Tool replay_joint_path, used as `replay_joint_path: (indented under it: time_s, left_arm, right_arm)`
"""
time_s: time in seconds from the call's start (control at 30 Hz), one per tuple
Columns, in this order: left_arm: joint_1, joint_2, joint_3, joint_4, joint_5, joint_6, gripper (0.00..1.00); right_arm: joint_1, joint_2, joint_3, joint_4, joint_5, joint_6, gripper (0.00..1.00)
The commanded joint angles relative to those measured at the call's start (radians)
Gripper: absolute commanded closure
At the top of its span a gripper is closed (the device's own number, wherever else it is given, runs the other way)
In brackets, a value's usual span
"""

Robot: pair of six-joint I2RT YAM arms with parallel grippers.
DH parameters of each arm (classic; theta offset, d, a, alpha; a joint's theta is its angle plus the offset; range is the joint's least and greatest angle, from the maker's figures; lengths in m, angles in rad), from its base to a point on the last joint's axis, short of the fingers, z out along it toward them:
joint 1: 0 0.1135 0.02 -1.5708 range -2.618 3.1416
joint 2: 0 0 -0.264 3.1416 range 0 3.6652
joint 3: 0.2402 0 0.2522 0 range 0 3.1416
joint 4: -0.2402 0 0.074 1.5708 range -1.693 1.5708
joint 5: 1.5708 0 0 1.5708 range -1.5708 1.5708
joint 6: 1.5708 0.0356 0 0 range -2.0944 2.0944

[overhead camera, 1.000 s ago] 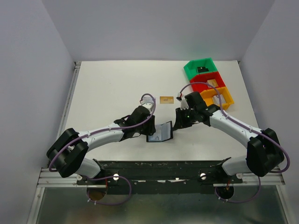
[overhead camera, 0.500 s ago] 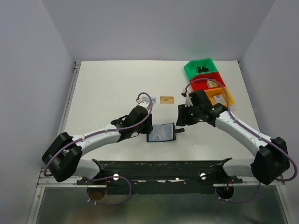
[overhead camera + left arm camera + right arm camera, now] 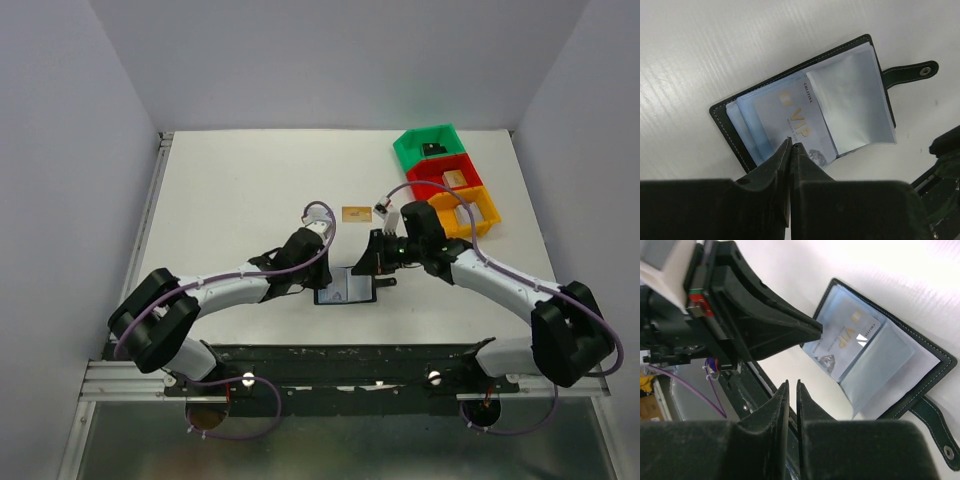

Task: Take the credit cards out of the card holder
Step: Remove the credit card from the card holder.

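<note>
Left wrist: left tool (image 3: 791, 146) touches open card holder (image 3: 852, 100).

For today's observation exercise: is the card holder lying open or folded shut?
Open. The card holder lies spread flat, inside facing up, a VIP card showing.

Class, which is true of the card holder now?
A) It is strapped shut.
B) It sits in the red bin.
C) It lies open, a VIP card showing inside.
C: the card holder lies open on the table, the VIP card showing in its sleeves.
</note>
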State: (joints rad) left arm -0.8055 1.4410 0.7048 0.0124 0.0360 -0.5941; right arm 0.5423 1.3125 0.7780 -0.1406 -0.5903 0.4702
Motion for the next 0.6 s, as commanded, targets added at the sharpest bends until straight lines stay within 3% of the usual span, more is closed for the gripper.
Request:
replay_joint_path:
  time_s: [0.0, 0.57]
  left_arm:
    - [0.003, 0.042, 0.005, -0.011, -0.004, -0.027, 0.87]
    - [0.028, 0.116, -0.027, -0.063, -0.054, -0.065, 0.91]
  right_arm:
    - [0.004, 0.08, -0.048, 0.153, -0.06, 0.071, 0.82]
    - [-0.047, 0.261, -0.147, 0.102, 0.122, 0.077, 0.83]
